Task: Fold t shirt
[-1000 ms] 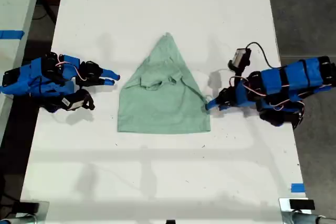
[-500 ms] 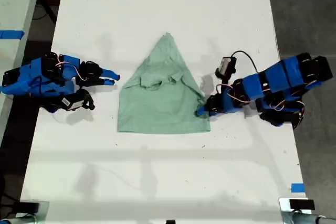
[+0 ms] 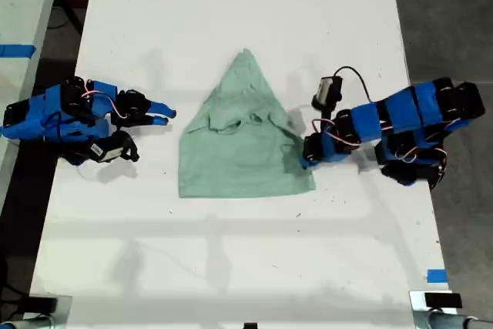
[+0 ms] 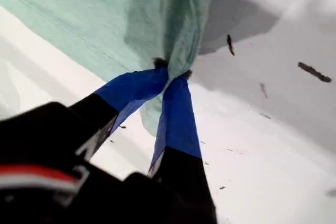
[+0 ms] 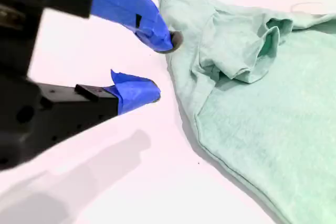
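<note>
Now my first gripper [image 3: 305, 153], jaws pinching the t shirt [image 3: 245, 140], has dragged its hem corner rightward in the exterior view, mid-surface [image 3: 231, 267]. My second gripper [image 3: 165, 114] stays apart, jaws spread.

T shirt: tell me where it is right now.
The t shirt lies mid-table in the exterior view, between the arms; my first gripper pinches its edge on that view's right.
</note>
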